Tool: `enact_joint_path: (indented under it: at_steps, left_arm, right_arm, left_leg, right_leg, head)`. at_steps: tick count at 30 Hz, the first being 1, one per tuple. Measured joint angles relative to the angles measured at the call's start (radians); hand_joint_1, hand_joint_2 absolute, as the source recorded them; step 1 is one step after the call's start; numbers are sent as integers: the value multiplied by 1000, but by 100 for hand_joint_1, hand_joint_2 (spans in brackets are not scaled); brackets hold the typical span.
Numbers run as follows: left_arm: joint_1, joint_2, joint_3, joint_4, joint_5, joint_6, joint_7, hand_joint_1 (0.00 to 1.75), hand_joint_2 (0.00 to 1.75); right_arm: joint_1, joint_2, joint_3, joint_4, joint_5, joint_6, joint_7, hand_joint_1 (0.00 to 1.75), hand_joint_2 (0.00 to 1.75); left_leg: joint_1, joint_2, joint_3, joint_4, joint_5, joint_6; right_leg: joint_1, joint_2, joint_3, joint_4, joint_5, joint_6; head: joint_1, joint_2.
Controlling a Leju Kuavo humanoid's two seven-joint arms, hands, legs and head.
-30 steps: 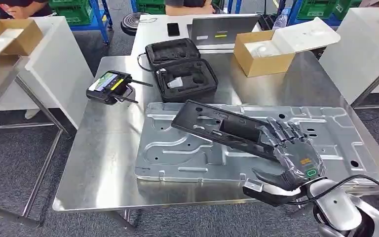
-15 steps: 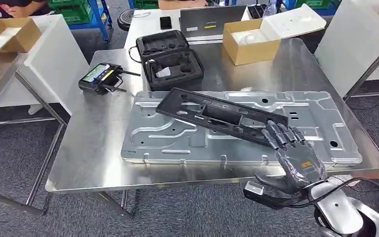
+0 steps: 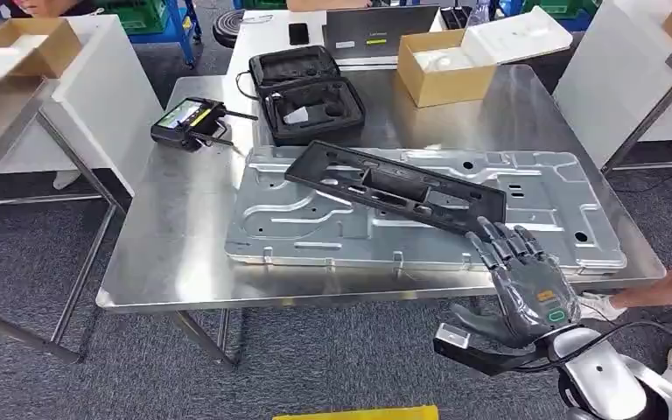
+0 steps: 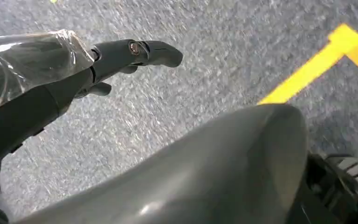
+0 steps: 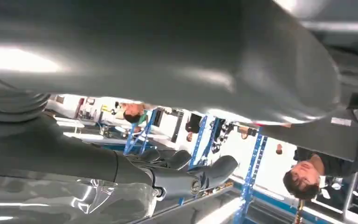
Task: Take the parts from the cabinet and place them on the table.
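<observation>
**Black part on the metal sheet, right hand free at the table's edge**

At the far left a cardboard box (image 3: 31, 48) sits on a side table (image 3: 0, 131). On the main steel table (image 3: 171, 254), toward its back left corner, lies a black handheld controller (image 3: 190, 125) with a lit screen. Just to its right stands an open black carrying case (image 3: 308, 93), lid tipped back. In front of these, a large stamped metal sheet (image 3: 315, 227) lies flat across the middle of the table, and the long black plastic part (image 3: 394, 185) rests on top of it, running diagonally from back left to front right. Behind, an open cardboard carton (image 3: 444, 72) stands near the back edge.

The right hand (image 3: 525, 278) hovers at the table's front edge (palm turned down, fingers spread and slightly bent), holding nothing; its fingertips (image 3: 497, 238) are close to the near end of the black part, and contact cannot be made out. Further right, a person's bare leg shows beside the table.

The left hand (image 4: 116, 58) hangs over grey carpet (image 4: 214, 65) marked with a yellow line (image 4: 317, 65); its fingers are loosely extended with nothing in them.
</observation>
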Motion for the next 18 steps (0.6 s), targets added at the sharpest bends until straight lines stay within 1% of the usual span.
enact_joint_path:
  at_steps: [1, 2, 3, 4, 5, 6, 7, 8, 9, 10, 11, 12, 13, 14, 15, 16, 17, 18]
  left_arm:
    - [1, -2, 0, 0, 0, 0, 0, 0, 0]
    - [1, -3, 0, 0, 0, 0, 1, 0, 0]
    - [1, -4, 0, 0, 0, 0, 3, 0, 0]
    - [1, -4, 0, 0, 0, 0, 3, 0, 0]
    - [0, -3, 0, 0, 0, 0, 3, 0, 0]
    - [0, -1, 0, 2, 0, 0, 3, 0, 0]
    - [2, -2, 0, 2, 0, 1, 3, 0, 0]
    - [2, -2, 0, 2, 0, 1, 3, 0, 0]
    - [3, -2, 0, 2, 0, 1, 3, 0, 0]
    - [4, -2, 0, 3, 0, 1, 3, 0, 0]
    - [3, -2, 0, 3, 0, 2, 3, 0, 0]
    - [4, -2, 0, 3, 0, 2, 3, 0, 0]
    - [3, -2, -1, 3, 0, 2, 3, 0, 0]
    - [2, -3, -1, 3, 0, 2, 3, 0, 0]
    - [2, -3, -1, 3, 0, 3, 3, 0, 0]
    - [2, -3, -1, 3, 0, 3, 3, 0, 0]
    - [2, -3, -1, 3, 0, 3, 3, 0, 0]
    - [1, -3, -1, 3, 0, 4, 3, 0, 0]
  right_arm:
    - [1, 0, 0, 1, 0, -1, 0, 0, 0]
    - [4, 0, 0, 1, 0, -3, 0, 0, 0]
    - [7, 0, 0, 2, 0, -5, 0, 0, 0]
    - [8, 0, 0, 2, 0, -8, 0, 0, 0]
    - [8, 1, 0, 3, 0, -12, 0, 0, 0]
    - [8, 3, -1, 4, -2, -18, 0, 0, 0]
    - [15, 5, -2, 6, -4, -21, 0, 0, 0]
    - [18, 5, -3, 7, -5, -25, 0, 0, 0]
    - [20, 6, -2, 8, -9, -27, -1, 0, 0]
    - [21, 7, -2, 10, -10, -29, -1, 0, 0]
    - [21, 7, -3, 10, -12, -31, -1, 0, 0]
    - [24, 7, -3, 10, -12, -34, -1, 0, 0]
    - [24, 7, -3, 10, -12, -35, -1, 0, 0]
    - [25, 7, -3, 10, -13, -37, -1, 0, 0]
    - [26, 7, -3, 13, -15, -42, -1, 0, 0]
    - [28, 7, -3, 15, -19, -45, -1, 0, 0]
    - [31, 7, -3, 16, -21, -47, -1, 0, 0]
    - [35, 7, -3, 18, -23, -53, -1, 0, 0]
  left_leg:
    - [4, 1, -12, 7, 4, -5]
    - [10, 1, -26, 17, 8, -10]
    - [19, 1, -43, 29, 11, -16]
    - [26, 1, -60, 45, 13, -21]
    - [26, 0, -76, 64, 12, -30]
    - [24, -2, -100, 84, 11, -41]
    - [18, -4, -103, 90, 19, -47]
    - [19, -5, -108, 94, 23, -52]
    - [20, -6, -113, 94, 31, -57]
    - [23, -6, -123, 95, 31, -59]
    - [28, -5, -134, 112, 4, -64]
    - [28, -4, -151, 163, -51, -69]
    - [28, -4, -173, 234, -109, -72]
    - [29, -4, -193, 318, -163, -74]
    - [28, -4, -206, 390, -196, -73]
    - [27, -4, -205, 432, -198, -69]
    - [22, -4, -186, 430, -173, -60]
    - [17, -4, -147, 389, -135, -45]
  right_leg:
    - [-3, 0, 2, 25, 9, 6]
    - [-6, 0, 27, 4, 41, 13]
    - [-11, -1, 71, -57, 81, 23]
    - [-19, -2, 125, -139, 112, 35]
    - [-30, -2, 177, -219, 118, 50]
    - [-16, 6, 205, -280, 84, 50]
    - [-19, 6, 192, -262, 91, 25]
    - [-21, 5, 186, -260, 90, 22]
    - [-16, 4, 175, -247, 93, 17]
    - [-19, 0, 164, -243, 99, 8]
    - [-19, -3, 152, -244, 106, -8]
    - [-18, -3, 140, -244, 115, -20]
    - [-16, -4, 128, -244, 123, -29]
    - [-13, -5, 116, -244, 134, -33]
    - [-8, -5, 104, -244, 145, -35]
    - [-3, -5, 91, -244, 155, -37]
    - [3, -5, 76, -244, 167, -40]
    - [10, -4, 61, -244, 179, -42]
  head:
    - [0, 0]
    - [0, 0]
    - [0, 0]
    - [0, 0]
    - [0, 0]
    - [6, 0]
    - [5, 0]
    - [3, 0]
    - [3, 0]
    - [3, 0]
    - [2, 0]
    - [2, 0]
    - [2, 0]
    - [2, 0]
    - [2, 0]
    - [2, 0]
    - [2, 0]
    - [2, 0]
